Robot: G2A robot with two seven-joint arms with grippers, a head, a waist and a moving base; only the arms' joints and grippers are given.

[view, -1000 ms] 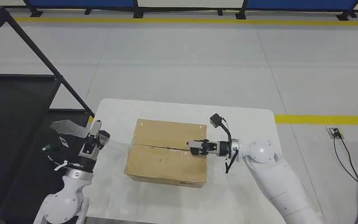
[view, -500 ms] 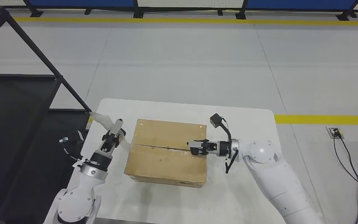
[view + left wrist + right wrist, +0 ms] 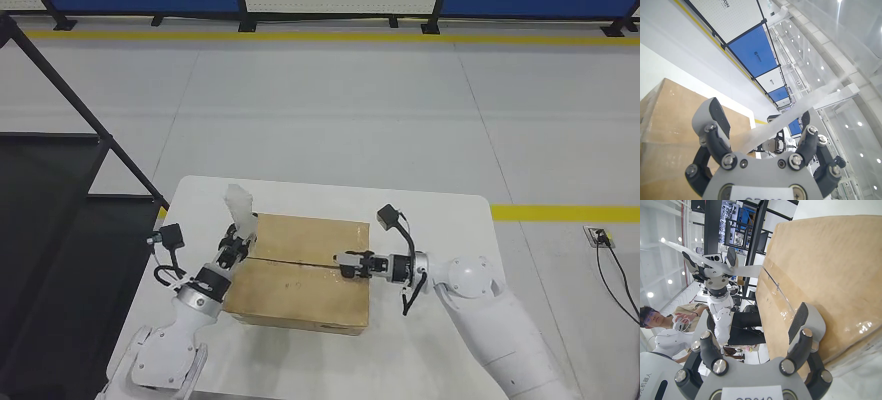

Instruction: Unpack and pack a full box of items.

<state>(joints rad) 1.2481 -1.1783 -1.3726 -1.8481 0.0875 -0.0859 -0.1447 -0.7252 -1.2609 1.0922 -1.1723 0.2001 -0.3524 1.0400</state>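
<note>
- Cardboard box (image 3: 300, 270) sits in the middle of the white table (image 3: 430, 215), between the two arms, with its long sides running across the robot's front.
- It is plain brown and closed. Its two top flaps meet at a dark seam that runs from end to end.
- A glossy band of clear tape lies along the seam, and in the right wrist view it catches the light near the right gripper.
- A pale, translucent tape strip (image 3: 240, 205) leaves the box at the seam's left end, crosses the left gripper (image 3: 236, 245) and stands up above it.
- The left gripper hangs just off the box's left end with its jaws spread wide. The strip lies across the gap between them and touches one fingertip (image 3: 806, 115).
- The right gripper (image 3: 346, 265) rests over the seam near the box's right end. Its jaws are also parted and grip nothing, and one pad (image 3: 799, 321) lies close against the cardboard top.
- The table has rounded corners and stands on a pale grey floor (image 3: 330, 110).
- A yellow line (image 3: 565, 213) crosses the floor to the right of the table.
- Blue panels (image 3: 340, 5) line the far edge of the room.
- A black frame with dark netting (image 3: 50, 250) stands on the left.
</note>
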